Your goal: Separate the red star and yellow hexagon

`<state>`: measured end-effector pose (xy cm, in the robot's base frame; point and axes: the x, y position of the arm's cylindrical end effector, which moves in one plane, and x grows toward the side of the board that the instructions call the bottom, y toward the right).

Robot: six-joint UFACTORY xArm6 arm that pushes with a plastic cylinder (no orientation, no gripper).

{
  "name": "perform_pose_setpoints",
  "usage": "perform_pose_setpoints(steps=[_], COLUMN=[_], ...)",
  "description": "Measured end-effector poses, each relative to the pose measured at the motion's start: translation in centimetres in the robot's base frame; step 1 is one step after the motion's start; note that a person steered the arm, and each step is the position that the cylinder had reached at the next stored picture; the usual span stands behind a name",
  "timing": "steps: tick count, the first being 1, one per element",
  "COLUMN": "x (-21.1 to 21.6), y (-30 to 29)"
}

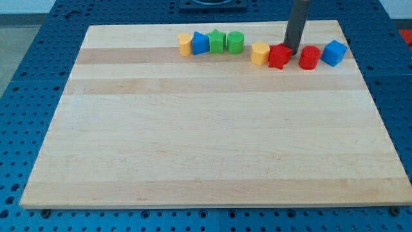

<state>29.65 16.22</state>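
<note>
The red star lies near the view's top, right of centre, touching the yellow hexagon on its left. My tip is the lower end of the dark rod coming down from the view's top. It stands just at the star's upper right edge, between the star and a red cylinder.
A blue block sits right of the red cylinder. Further left in a row are a yellow block, a blue block, a green star and a green cylinder. All lie near the wooden board's top edge.
</note>
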Motion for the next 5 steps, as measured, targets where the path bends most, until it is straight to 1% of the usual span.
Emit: perform_pose_setpoints(steps=[1,2,3,4,5], x=[-0.7,-4.3,-3.7,-1.4,0.2], y=[0.1,0.1,-2.0,-3.4,-3.5])
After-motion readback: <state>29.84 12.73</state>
